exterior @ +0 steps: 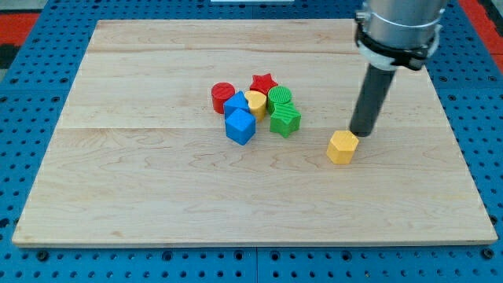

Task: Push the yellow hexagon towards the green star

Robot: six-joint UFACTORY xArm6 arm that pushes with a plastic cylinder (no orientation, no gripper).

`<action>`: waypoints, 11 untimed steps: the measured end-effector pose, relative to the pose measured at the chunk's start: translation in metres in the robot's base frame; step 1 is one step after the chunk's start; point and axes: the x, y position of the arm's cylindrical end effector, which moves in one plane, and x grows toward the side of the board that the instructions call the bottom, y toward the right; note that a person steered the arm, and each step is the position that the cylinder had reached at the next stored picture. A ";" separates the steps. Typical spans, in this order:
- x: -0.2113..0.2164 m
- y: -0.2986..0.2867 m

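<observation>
The yellow hexagon (pixel 342 147) lies alone right of the board's middle. The green star (pixel 285 119) sits to its upper left, at the right edge of a cluster of blocks. My tip (pixel 362 134) is down at the board just to the upper right of the yellow hexagon, close to or touching its far right side. The dark rod rises from there to the silver arm at the view's top right.
The cluster holds a red cylinder (pixel 223 96), a red star (pixel 264 83), a yellow block (pixel 256 102), a green cylinder (pixel 280 97) and two blue blocks (pixel 240 126). The wooden board (pixel 157 189) rests on a blue pegboard.
</observation>
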 end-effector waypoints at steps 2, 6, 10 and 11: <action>0.046 0.009; 0.028 0.020; 0.030 -0.087; 0.030 -0.109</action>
